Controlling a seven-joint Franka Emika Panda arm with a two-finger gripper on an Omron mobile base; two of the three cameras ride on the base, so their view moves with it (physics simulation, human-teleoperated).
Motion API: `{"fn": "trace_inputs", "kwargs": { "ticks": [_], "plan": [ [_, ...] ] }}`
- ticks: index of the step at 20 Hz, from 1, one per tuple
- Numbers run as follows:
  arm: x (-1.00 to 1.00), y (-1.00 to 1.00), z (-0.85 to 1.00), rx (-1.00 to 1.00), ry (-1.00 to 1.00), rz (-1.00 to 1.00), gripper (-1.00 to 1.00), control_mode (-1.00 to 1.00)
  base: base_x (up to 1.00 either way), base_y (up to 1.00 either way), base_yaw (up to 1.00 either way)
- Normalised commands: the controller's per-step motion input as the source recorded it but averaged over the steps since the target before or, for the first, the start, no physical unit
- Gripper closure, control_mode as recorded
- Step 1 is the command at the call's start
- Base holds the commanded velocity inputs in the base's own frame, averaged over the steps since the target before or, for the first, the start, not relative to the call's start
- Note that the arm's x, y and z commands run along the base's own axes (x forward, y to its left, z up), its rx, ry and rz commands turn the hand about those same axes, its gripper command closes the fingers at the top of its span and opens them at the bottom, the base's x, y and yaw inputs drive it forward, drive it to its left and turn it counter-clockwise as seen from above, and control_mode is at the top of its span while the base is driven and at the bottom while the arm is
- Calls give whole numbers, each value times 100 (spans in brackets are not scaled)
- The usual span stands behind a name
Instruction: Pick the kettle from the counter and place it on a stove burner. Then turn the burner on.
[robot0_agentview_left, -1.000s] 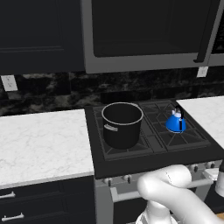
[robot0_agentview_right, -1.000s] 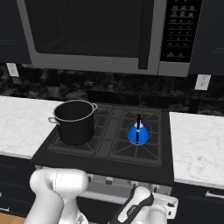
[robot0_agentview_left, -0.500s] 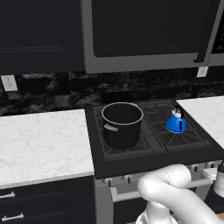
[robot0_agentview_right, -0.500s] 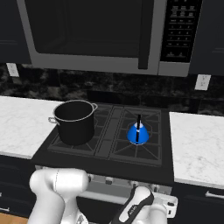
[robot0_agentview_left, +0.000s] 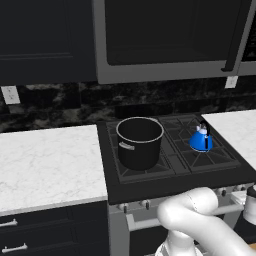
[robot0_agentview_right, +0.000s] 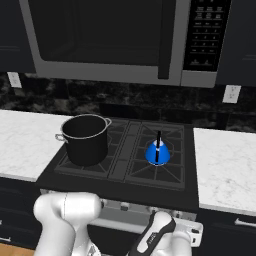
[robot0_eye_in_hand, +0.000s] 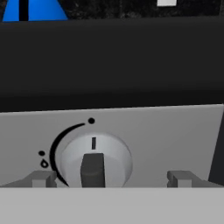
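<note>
Only the arm has moved slightly since the earlier frames: both base views show it folded low in front of the range and every item in the same place.

One small blue kettle (robot0_agentview_right: 158, 151) sits upright on the stove burner (robot0_agentview_right: 159, 166) at the right side of the cooktop, its black handle arching above it. One large black pot (robot0_agentview_left: 140, 142) stands on the left burners, well apart from the kettle. Two stretches of white marble-look counter (robot0_agentview_left: 47, 165) flank the range, one on each side, and both lie bare. One microwave (robot0_agentview_right: 120, 40) hangs above the cooktop; its keypad at the right carries small markings too fine to read. Two white wall outlets show on the dark backsplash, one to the left (robot0_agentview_left: 9, 94) and one to the right (robot0_agentview_left: 230, 81).

From the hand view, the gripper (robot0_eye_in_hand: 113, 177) faces the grey control panel, its two fingertips (robot0_eye_in_hand: 41, 178) spread wide apart with nothing gripped. One round grey knob (robot0_eye_in_hand: 94, 159) sits between the tips, close ahead, its raised bar upright and a short line above it pointing straight up. A black arc curves around the knob's upper left, ending in a dot at the top, with a dot and a small flame mark at its lower end. No words are printed there.

Open room lies above the cooktop's front edge and over both counters.
</note>
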Motion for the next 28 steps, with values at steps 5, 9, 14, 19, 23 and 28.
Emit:
{"fn": "trace_inputs", "kwargs": {
  "ticks": [5, 9, 14, 19, 23, 28],
  "plan": [
    [0, 0, 0, 0, 0, 0, 100, -100, 0, 0, 0],
    [0, 0, 0, 0, 0, 0, 100, -100, 0, 0, 0],
    [0, 0, 0, 0, 0, 0, 100, -100, 0, 0, 0],
    [0, 0, 0, -5, -2, 0, 100, -100, 0, 0, 0],
    [0, 0, 0, -11, -3, 0, 100, -100, 0, 0, 0],
    [0, 0, 1, -17, -5, 0, 100, -100, 0, 0, 0]
  ]
}}
